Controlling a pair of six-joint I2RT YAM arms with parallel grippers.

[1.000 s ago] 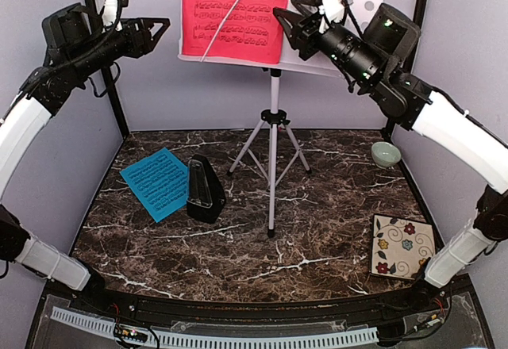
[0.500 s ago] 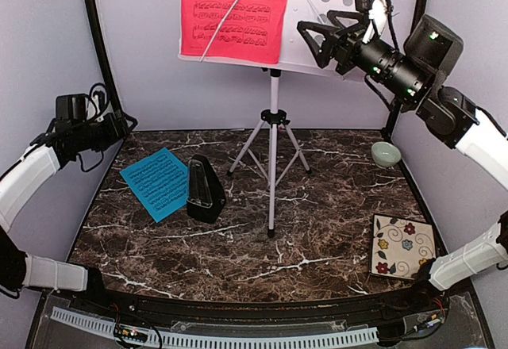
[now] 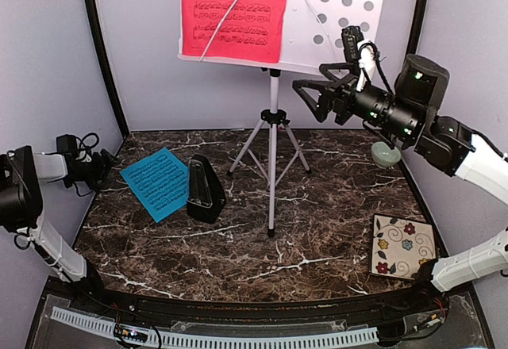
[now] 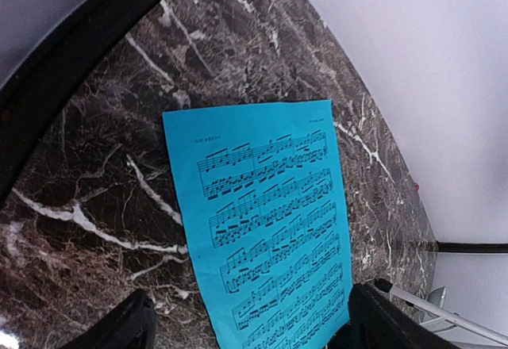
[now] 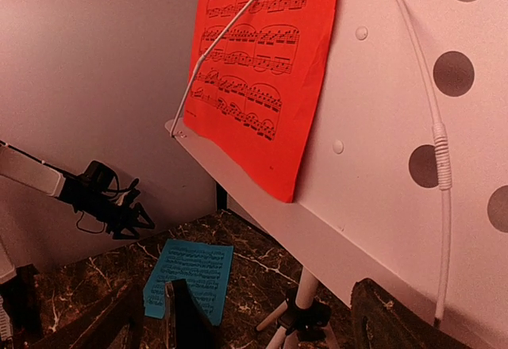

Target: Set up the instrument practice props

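The white tripod music stand (image 3: 273, 151) stands at the back centre, and its perforated desk (image 3: 341, 16) carries the red page (image 3: 232, 12) on its left half under a thin wire arm. The cyan-blue page (image 3: 158, 182) lies flat on the marble at the left, with the black pyramid metronome (image 3: 204, 190) upright beside its right edge. My left gripper (image 3: 105, 163) is open and empty, low at the table's left edge; its wrist view looks down on the cyan page (image 4: 266, 230). My right gripper (image 3: 312, 100) is open and empty in the air, just below the desk's right half (image 5: 397, 127).
A small pale green bowl (image 3: 386, 154) sits at the back right. A floral square tile (image 3: 403, 246) lies at the front right. Black frame posts (image 3: 99, 55) and grey walls close in the sides and back. The tripod legs (image 3: 254, 147) spread over the back centre.
My left arm has dropped from high at the left down to the table's left edge. My right gripper has moved down and away from the desk's upper right.
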